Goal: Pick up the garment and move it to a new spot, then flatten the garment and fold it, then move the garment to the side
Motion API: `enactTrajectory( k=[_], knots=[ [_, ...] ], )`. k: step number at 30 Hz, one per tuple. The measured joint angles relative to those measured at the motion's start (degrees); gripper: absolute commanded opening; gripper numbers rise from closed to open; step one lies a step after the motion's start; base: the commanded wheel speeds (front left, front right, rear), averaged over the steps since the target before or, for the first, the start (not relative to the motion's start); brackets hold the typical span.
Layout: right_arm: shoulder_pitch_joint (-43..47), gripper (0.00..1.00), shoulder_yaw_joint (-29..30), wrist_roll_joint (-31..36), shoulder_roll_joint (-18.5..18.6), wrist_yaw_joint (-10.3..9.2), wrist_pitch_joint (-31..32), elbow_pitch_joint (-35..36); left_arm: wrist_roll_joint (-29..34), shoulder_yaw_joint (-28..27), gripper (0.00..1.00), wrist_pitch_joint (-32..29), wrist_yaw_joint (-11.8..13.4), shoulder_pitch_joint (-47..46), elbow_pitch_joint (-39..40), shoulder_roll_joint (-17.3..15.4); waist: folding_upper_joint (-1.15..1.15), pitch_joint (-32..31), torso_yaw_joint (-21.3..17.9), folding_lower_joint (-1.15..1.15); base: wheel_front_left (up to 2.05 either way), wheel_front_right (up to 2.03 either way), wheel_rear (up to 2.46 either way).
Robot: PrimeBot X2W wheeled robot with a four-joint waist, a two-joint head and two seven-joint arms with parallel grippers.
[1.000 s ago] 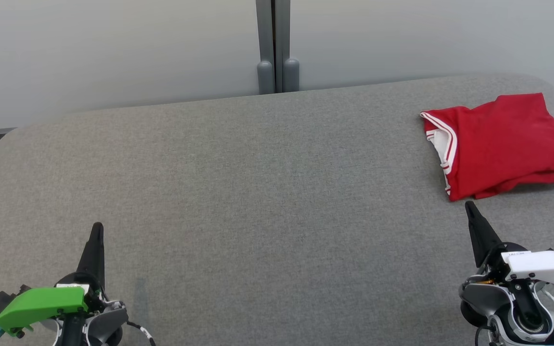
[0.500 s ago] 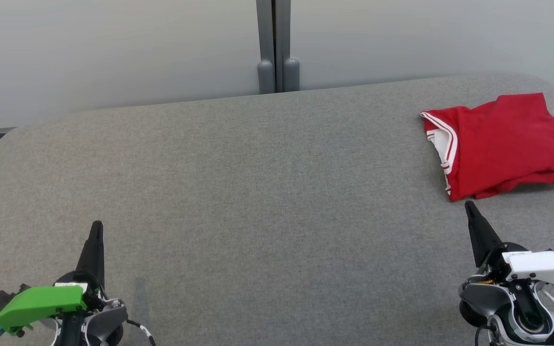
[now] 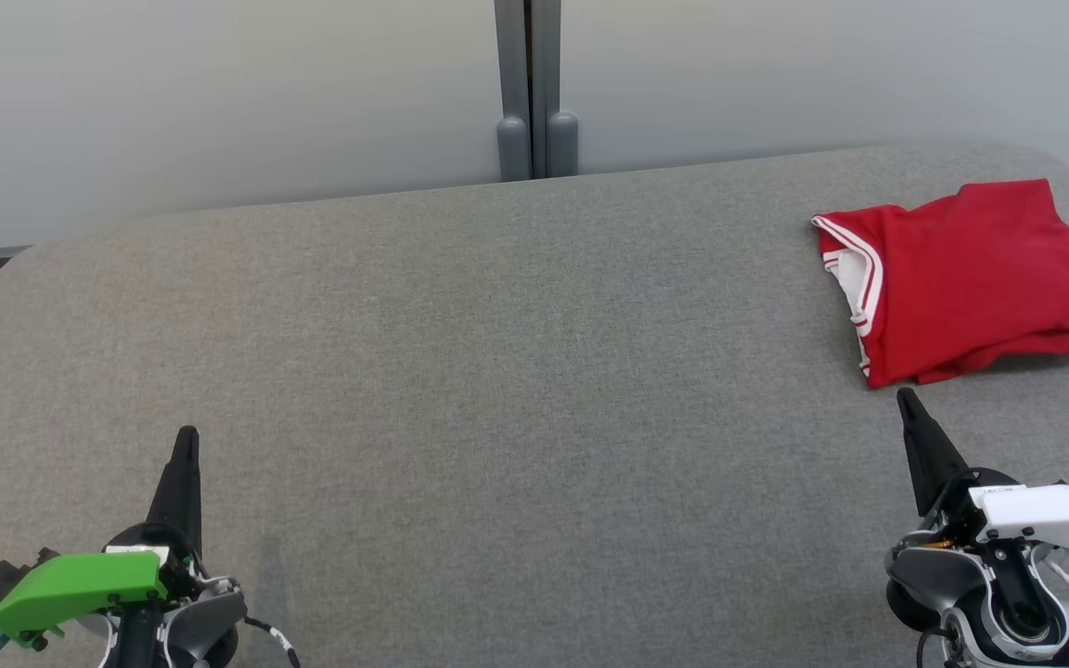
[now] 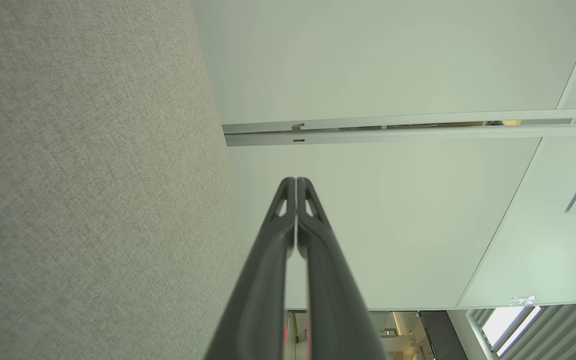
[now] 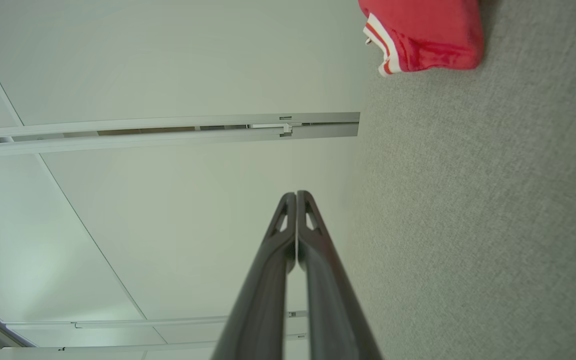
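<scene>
Lying folded far right on the worktop [image 3: 497, 325], the red shirt [image 3: 971, 278] seems already set aside; left hand [image 3: 186, 443] and right hand [image 3: 908, 403] wait at that worktop's front edge, closed, empty.

The left end effector [image 3: 186, 438] lies over the counter's [image 3: 534, 371] near-left corner, fingers pressed together, pointing straight away. The right end effector [image 3: 907, 396], over the near-right corner, is likewise closed and leans slightly leftward.

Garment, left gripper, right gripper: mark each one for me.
Garment [image 3: 971, 278], head view, middle of the folded red top layer.
Left gripper [image 3: 186, 441], head view, at the shut fingertips.
Right gripper [image 3: 908, 401], head view, at the shut fingertips.
</scene>
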State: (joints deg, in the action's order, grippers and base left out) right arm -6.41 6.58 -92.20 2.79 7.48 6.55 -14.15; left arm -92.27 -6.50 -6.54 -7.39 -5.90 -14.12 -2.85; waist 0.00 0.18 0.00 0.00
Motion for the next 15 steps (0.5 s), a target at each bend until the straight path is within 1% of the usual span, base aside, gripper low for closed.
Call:
enactTrajectory(
  k=[15],
  knots=[
    [0.00,0.00,0.00,0.00,0.00,0.00,0.00,0.00,0.00,0.00,0.00,0.00,0.00,-0.01,0.01,0.00,0.00,0.00,0.00,0.00,0.00,0.00,0.00]
  ],
)
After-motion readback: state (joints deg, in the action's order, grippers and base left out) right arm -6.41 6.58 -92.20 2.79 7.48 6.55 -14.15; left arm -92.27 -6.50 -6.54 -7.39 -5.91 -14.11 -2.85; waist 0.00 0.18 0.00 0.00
